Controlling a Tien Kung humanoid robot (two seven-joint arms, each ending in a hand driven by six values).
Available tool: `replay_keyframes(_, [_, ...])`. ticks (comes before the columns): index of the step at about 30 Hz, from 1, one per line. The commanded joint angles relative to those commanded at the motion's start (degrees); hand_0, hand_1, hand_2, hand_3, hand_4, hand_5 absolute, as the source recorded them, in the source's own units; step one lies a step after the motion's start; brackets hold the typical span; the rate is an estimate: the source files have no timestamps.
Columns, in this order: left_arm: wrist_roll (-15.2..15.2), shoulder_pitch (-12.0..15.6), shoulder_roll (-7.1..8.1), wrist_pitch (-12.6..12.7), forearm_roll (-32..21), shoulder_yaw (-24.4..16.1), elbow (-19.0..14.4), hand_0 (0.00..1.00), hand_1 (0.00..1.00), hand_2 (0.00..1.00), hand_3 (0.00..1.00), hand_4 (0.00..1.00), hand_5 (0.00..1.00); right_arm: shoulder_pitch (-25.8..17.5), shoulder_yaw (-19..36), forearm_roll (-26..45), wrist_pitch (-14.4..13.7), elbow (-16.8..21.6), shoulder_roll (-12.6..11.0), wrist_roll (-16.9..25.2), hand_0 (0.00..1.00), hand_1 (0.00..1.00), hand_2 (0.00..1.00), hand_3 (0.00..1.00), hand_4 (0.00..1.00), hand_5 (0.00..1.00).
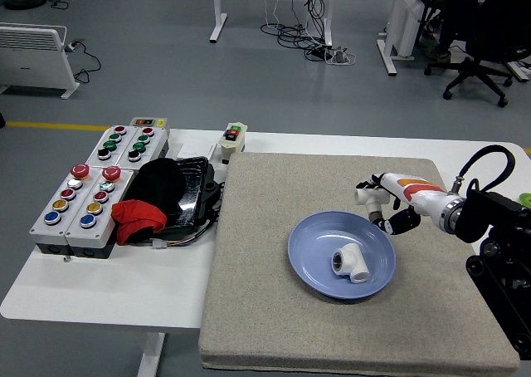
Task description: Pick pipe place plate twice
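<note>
One pipe [351,264] sits in plate [309,261]; right hand [388,201] grasps second pipe [367,193] at plate's 1 o'clock, unplaced.

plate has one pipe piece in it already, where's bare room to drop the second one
The plate's left half is bare; the pipe fitting already there sits right of centre. The right hand, shut on the second fitting, is at the plate's far right rim. The grey mat around the plate is bare. The table's left, with the button boxes and black tray, is crowded.
</note>
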Motion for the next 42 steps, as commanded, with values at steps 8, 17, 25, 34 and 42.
replay_keyframes(8, [0.2, 0.1, -0.01, 0.1, 0.6, -0.4, 0.0, 0.625, 0.591, 0.610, 0.615, 0.306, 0.998, 3.2, -4.4, 1.6, -1.4, -5.0, 4.3, -1.6, 0.484, 0.565, 0.574, 0.692, 0.567, 0.024])
replay_keyframes(17, [0.3, 0.4, 0.00, 0.1, 1.0, -0.7, -0.1, 0.625, 0.594, 0.613, 0.614, 0.306, 0.998, 4.8, -6.8, 0.8, -0.8, -9.1, 6.7, -3.6, 0.777, 0.766, 0.889, 0.855, 0.601, 0.065])
replay_keyframes(25, [0.4, 0.4, 0.05, 0.1, 1.2, -0.8, -0.1, 0.626, 0.594, 0.612, 0.615, 0.306, 0.998, 4.4, -7.7, 2.2, 1.1, -8.5, 6.1, -4.3, 0.877, 0.832, 0.994, 0.978, 0.644, 0.111])
replay_keyframes(34, [0.2, 0.4, 0.05, 0.0, 0.6, -0.4, -0.1, 0.627, 0.594, 0.613, 0.616, 0.306, 0.998, 4.1, -6.4, 2.2, 2.1, -7.3, 5.9, -4.6, 0.919, 0.863, 0.998, 0.998, 0.643, 0.105])
replay_keyframes(42, [0.1, 0.3, 0.08, 0.0, 0.5, -0.3, -0.1, 0.627, 0.594, 0.614, 0.616, 0.305, 0.998, 4.0, -6.0, 3.1, 2.9, -6.9, 5.9, -4.4, 0.944, 0.894, 0.998, 0.998, 0.654, 0.114])
